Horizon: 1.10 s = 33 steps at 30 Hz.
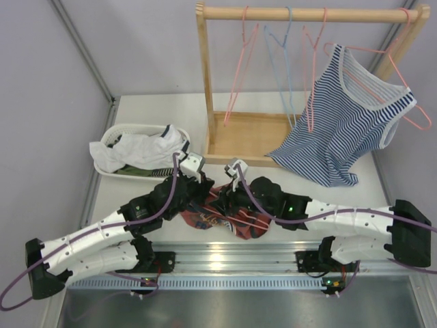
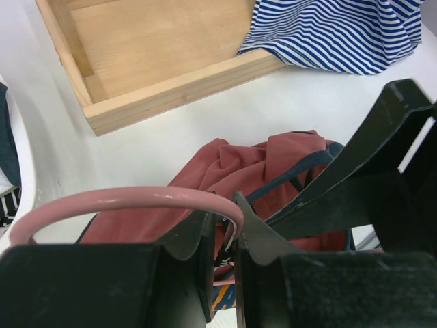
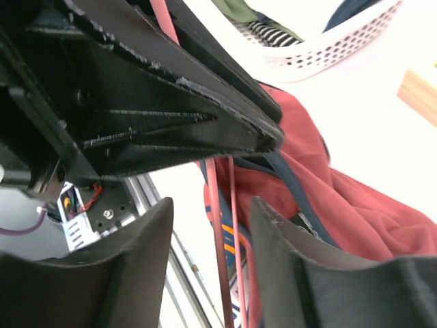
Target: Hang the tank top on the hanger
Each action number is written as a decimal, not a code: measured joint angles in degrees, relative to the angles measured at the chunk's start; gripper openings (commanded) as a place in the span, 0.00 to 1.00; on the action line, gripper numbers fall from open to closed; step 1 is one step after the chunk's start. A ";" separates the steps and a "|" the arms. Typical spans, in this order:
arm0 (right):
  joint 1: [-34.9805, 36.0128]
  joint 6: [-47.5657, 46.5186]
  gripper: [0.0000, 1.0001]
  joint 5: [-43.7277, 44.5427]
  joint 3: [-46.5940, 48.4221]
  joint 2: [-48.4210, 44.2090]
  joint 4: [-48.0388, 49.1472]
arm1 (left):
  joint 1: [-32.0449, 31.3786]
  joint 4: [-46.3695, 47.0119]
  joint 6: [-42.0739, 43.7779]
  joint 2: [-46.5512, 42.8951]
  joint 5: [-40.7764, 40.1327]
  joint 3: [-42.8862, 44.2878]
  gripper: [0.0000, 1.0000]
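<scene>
The rust-red tank top (image 1: 222, 217) lies crumpled at the table's front centre, between both arms. It also shows in the left wrist view (image 2: 273, 160) and the right wrist view (image 3: 341, 198). My left gripper (image 1: 207, 193) is shut on the curved top of the pink hanger (image 2: 136, 199), holding it just above the shirt (image 2: 235, 229). My right gripper (image 1: 229, 203) is open; two thin pink hanger wires (image 3: 217, 239) run between its fingers (image 3: 212, 205) without being pinched. In the top view the arms hide part of the hanger.
A white basket (image 1: 113, 133) of clothes stands at the back left. A wooden rack (image 1: 300, 14) with a tray base (image 1: 246, 133) holds spare pink and light blue hangers (image 1: 276, 55) and a blue-and-white striped tank top (image 1: 348, 130).
</scene>
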 measured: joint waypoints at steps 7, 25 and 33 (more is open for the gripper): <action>0.00 3.30 0.55 7.30 0.09 -8.11 -8.74 | 0.00 -0.96 0.52 0.00 -1.38 0.00 0.00; -0.02 22.21 0.31 24.90 0.44 -18.08 -40.35 | -0.17 -1.25 0.98 0.00 -2.43 0.00 0.00; -0.02 23.98 0.31 24.48 0.44 -16.02 -42.84 | -0.37 -1.25 0.98 0.00 -2.69 0.00 0.00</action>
